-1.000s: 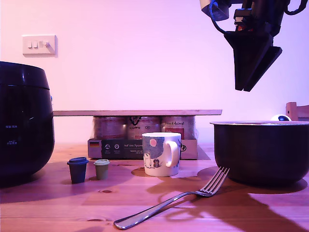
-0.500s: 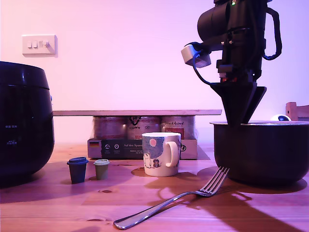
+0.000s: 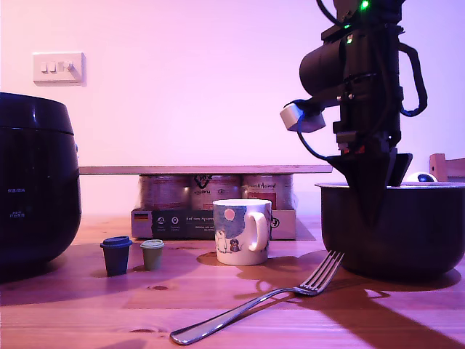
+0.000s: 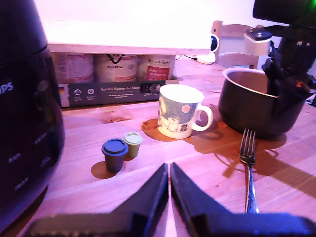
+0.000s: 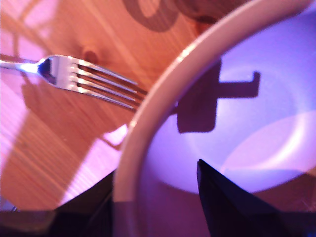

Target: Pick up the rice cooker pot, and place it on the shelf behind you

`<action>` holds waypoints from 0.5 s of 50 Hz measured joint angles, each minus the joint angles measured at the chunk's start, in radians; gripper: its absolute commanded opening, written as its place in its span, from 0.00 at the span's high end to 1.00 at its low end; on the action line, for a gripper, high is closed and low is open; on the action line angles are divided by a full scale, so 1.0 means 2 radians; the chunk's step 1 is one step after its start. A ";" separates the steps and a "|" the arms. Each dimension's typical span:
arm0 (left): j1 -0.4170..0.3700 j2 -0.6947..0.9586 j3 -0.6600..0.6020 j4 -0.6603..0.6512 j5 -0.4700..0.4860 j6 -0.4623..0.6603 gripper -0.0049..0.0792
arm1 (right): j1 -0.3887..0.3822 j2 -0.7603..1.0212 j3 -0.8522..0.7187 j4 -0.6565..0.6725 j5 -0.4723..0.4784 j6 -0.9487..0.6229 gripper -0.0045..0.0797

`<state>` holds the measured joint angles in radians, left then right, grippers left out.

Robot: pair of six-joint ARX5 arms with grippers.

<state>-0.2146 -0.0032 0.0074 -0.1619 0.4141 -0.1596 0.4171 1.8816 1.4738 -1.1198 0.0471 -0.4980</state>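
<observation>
The rice cooker pot, a wide dark round pot, stands on the wooden table at the exterior view's right. It also shows in the first wrist view. My second gripper points down over the pot's near rim, open. One finger is outside the wall and the other finger is inside. The shelf, a thin pale plank, rests on cans behind the mug. My first gripper is shut on nothing, low over the table before the small cups.
A black cooker body fills the exterior view's left. A mug, a dark small cup, a green small cup and a fork lie mid-table. A box of cans holds up the shelf.
The second arm has come down from high at the exterior view's upper right, and its fingers now straddle the pot's rim. Nothing on the table has moved.
</observation>
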 measured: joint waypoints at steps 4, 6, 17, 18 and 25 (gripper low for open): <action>0.000 0.000 0.000 0.000 -0.001 0.001 0.96 | -0.002 0.000 0.000 0.000 0.001 0.000 0.51; 0.000 0.000 0.000 0.000 -0.001 0.001 0.96 | -0.003 0.000 0.000 0.000 0.001 0.000 0.51; 0.000 0.000 0.000 0.000 -0.002 0.001 0.96 | -0.003 0.000 0.000 -0.006 -0.013 0.000 0.56; 0.000 0.000 0.000 0.000 -0.002 0.001 0.96 | -0.003 0.000 0.000 -0.006 -0.015 0.000 0.56; 0.000 0.000 0.000 0.000 -0.002 0.001 0.96 | -0.002 0.000 0.000 -0.009 -0.023 0.000 0.57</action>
<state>-0.2146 -0.0032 0.0074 -0.1619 0.4099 -0.1581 0.4122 1.8816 1.4738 -1.1370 0.0013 -0.4976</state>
